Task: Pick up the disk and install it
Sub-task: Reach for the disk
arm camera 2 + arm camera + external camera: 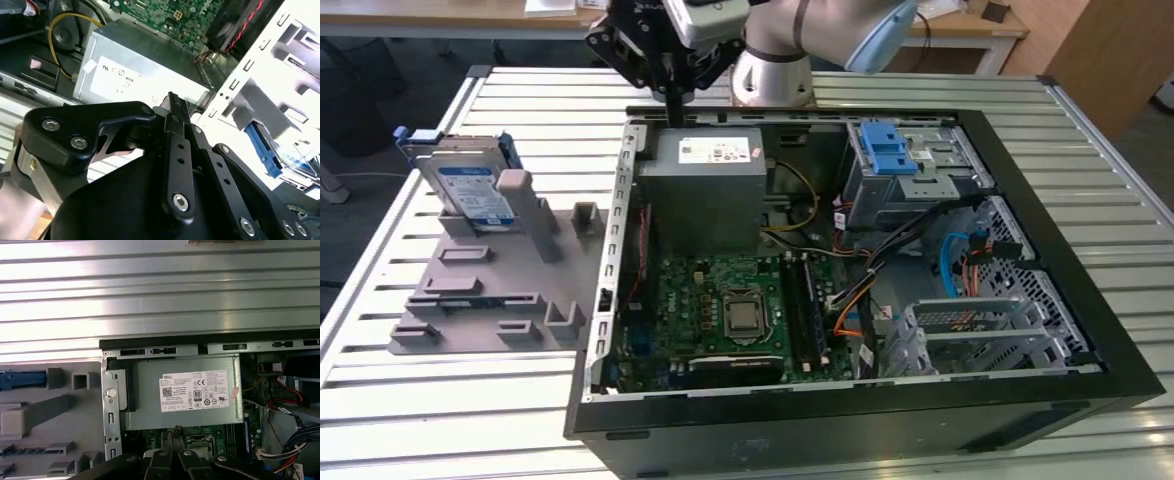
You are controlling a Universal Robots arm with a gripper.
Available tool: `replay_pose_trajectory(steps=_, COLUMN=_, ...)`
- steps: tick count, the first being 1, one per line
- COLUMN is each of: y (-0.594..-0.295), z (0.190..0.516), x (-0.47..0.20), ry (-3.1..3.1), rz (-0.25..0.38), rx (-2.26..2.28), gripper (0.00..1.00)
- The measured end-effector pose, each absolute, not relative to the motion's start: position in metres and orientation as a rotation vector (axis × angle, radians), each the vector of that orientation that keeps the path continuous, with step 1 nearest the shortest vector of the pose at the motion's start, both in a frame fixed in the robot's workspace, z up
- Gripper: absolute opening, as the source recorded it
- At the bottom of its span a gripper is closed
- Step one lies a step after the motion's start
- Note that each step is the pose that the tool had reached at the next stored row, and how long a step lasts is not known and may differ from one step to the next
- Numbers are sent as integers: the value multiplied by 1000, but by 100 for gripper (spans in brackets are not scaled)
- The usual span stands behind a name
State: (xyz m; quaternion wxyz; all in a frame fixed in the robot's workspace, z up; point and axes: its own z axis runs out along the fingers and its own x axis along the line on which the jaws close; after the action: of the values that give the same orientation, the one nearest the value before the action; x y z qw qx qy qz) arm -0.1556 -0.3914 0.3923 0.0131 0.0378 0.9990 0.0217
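Note:
The disk, a silver drive with a white-and-blue label in a blue carrier, stands on edge in a grey holder at the exterior view's left, beside the open computer case. My gripper hangs above the case's back wall, over the grey power supply, well apart from the disk. Its black fingers are shut together with nothing between them, as both wrist views show. The second wrist view catches the disk's blue edge; the first wrist view catches the carrier.
Inside the case lie a green motherboard, loose cables, and metal drive bays with a blue latch at the exterior view's right. The case and holder rest on a slatted metal table.

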Motion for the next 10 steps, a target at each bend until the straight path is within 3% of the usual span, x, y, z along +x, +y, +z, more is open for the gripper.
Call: replay_pose_trajectory(steps=10, y=-384, z=391, x=-174, ry=3113, rz=67, rx=118, gripper=11)
